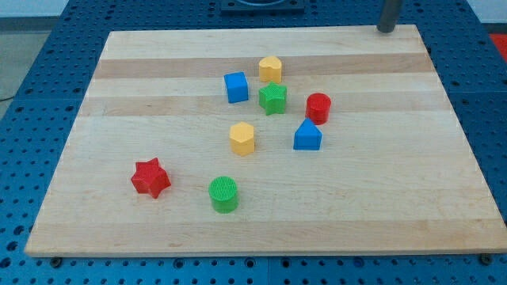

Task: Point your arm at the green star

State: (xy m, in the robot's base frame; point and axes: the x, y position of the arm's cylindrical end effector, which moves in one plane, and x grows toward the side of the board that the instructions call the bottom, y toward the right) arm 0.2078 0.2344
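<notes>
Claw absent, so nothing is held: my tip rests at the bench top-right edge, and I judge the green star lies well down-left, amid the central blocks.

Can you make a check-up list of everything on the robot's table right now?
Surface: wooden board, flat, on a blue perforated table.
Job's things: green star, mid-board, between blue cube and red cylinder.
Clutter: two yellow blocks, blue wedge-like block, red star, green cylinder.
Jaws: none; my tip sits at the board's top right edge, far from the blocks.
Cables: nothing seen.
Surroundings: dark fixture at the view's top.
</notes>
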